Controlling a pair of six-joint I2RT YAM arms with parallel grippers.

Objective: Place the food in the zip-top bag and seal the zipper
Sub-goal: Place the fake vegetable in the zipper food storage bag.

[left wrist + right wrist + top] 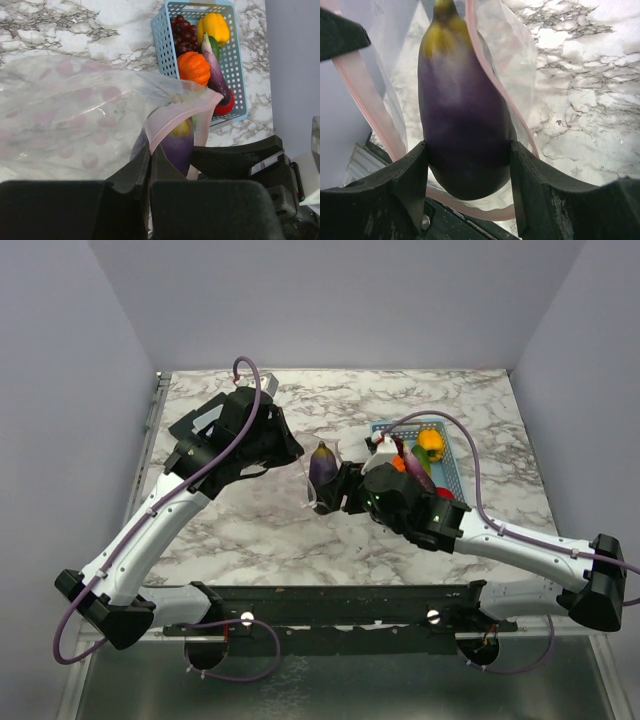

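Observation:
My left gripper (150, 150) is shut on the pinkish zipper (172, 122) of the clear zip-top bag (75, 115) and holds its mouth up. A purple eggplant (462, 115) sits between the fingers of my right gripper (467, 155), which is shut on its fat end. Its yellow-green stem end points into the bag's mouth, and the zipper strip (365, 95) loops around it. In the top view the eggplant (322, 468) stands between the two grippers at the table's middle. More food lies in the basket: an orange pumpkin (194, 67), grapes (182, 35), a yellow piece (214, 26), another eggplant (215, 70).
The light-blue slotted basket (455, 465) stands right of the grippers on the marble table (450, 400). A red tomato (226, 106) lies at its near end. The right arm reaches in over the basket's near side. Grey walls close the table on three sides.

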